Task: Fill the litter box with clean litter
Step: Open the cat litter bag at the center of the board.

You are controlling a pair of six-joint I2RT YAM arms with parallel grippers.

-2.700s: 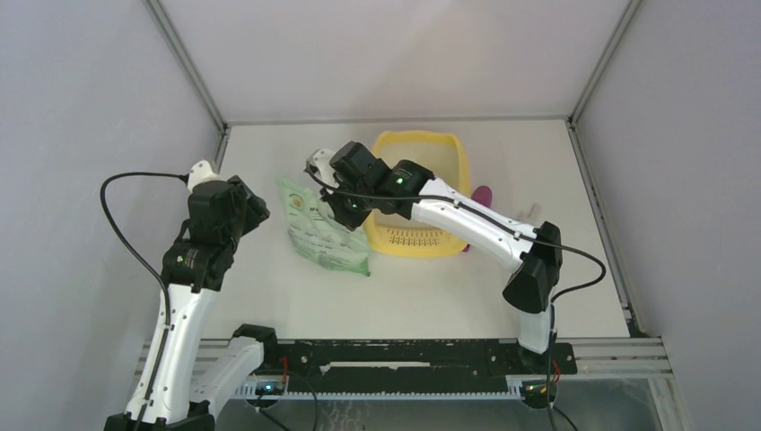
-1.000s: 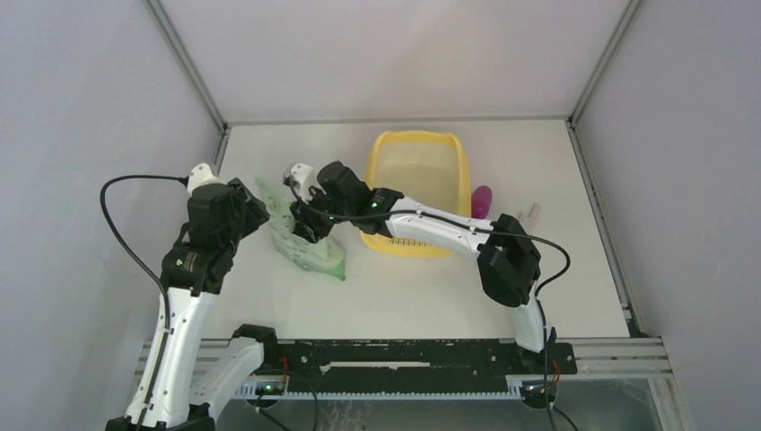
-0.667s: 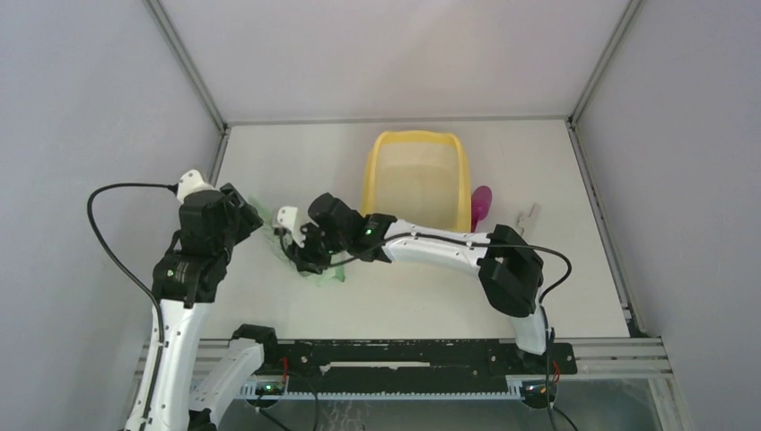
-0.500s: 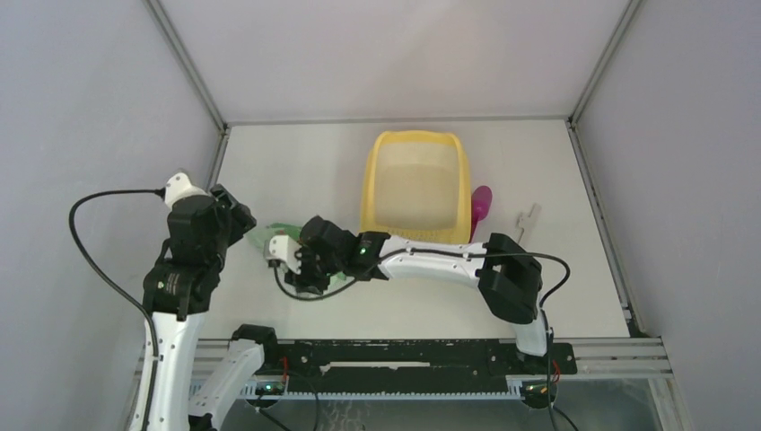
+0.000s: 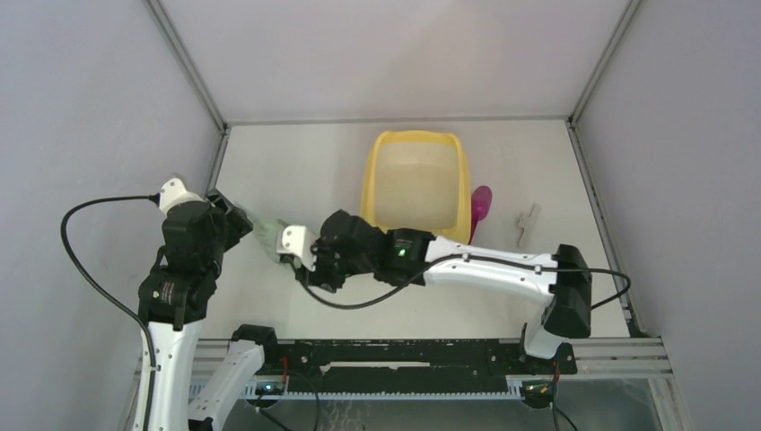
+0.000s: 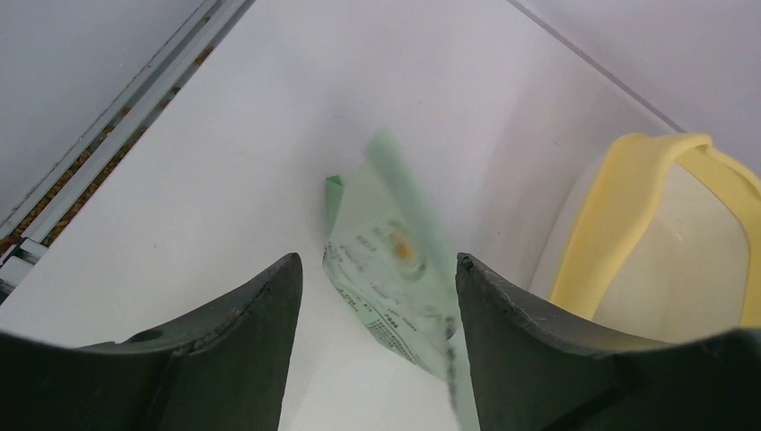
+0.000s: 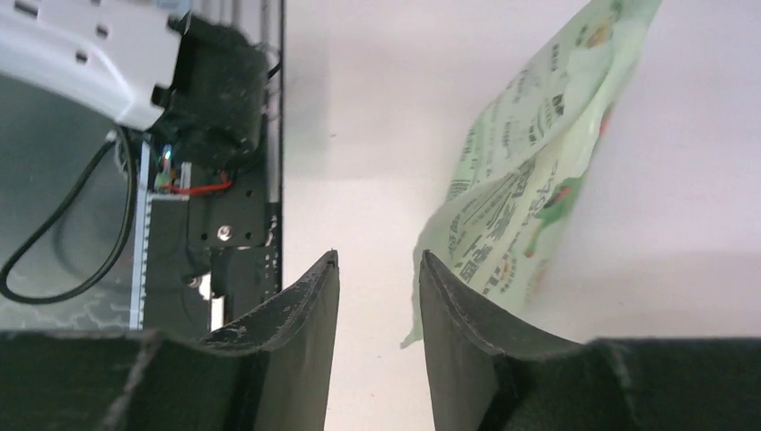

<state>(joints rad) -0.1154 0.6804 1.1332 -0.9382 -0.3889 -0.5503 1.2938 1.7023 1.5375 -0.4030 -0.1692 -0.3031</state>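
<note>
While the green bag point(image 6: 395, 296) was in the air left of the yellow litter box point(image 5: 368, 189), the left gripper point(image 6: 377, 259) hung wide open above the bag. The right gripper point(image 7: 377, 260) sat beside the bag, its fingers a little apart with nothing between them.

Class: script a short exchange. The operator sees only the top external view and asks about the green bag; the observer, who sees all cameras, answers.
Operator: Is the left pincer gripping the green bag?
Observer: No. Left wrist view: its jaws stand wide apart, the bag ahead of them.
Operator: And the right pincer?
Observer: Right wrist view: bare table shows between its fingers; the bag is beside one finger.
</note>
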